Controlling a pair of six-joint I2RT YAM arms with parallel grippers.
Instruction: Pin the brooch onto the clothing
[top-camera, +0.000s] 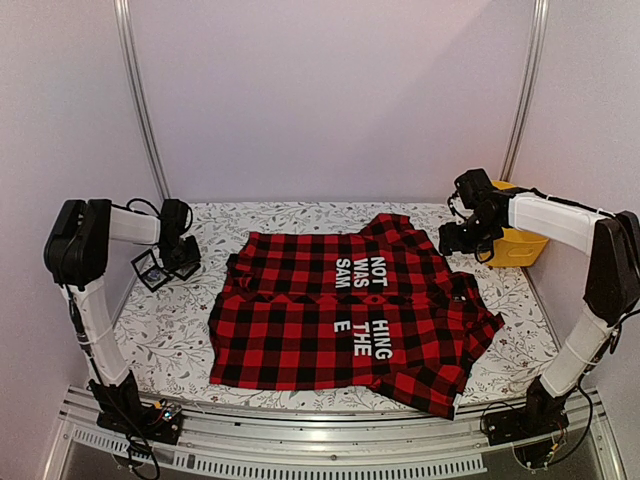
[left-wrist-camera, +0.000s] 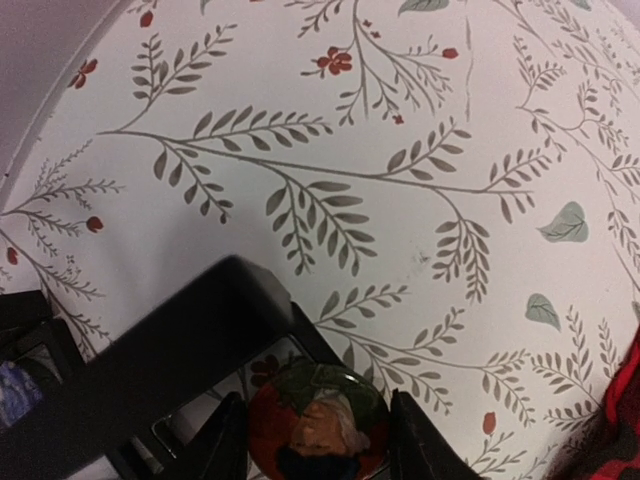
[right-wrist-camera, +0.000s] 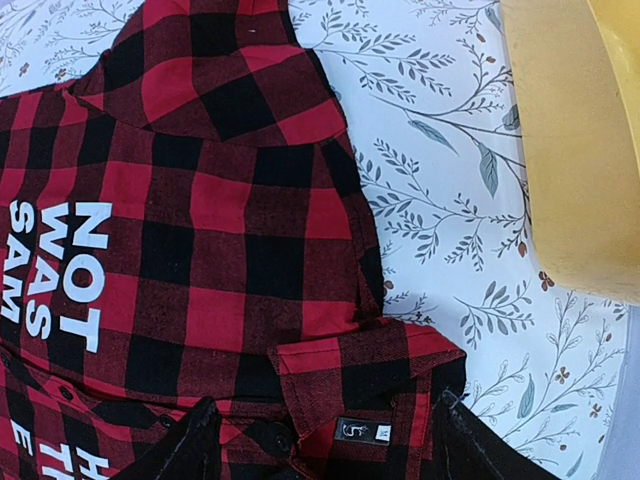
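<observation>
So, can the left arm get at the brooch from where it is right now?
Most likely yes. The brooch lies on a black-framed clear holder between the fingers of the left gripper, nothing covers it, and the shirt is off to one side. Whether they already touch it is unclear.

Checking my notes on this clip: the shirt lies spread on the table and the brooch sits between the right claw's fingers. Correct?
One slip: the brooch sits between the fingers of the left claw, not the right, as the left wrist view shows. The right claw is open above the collar of the shirt. The shirt does lie spread on the table.
</observation>
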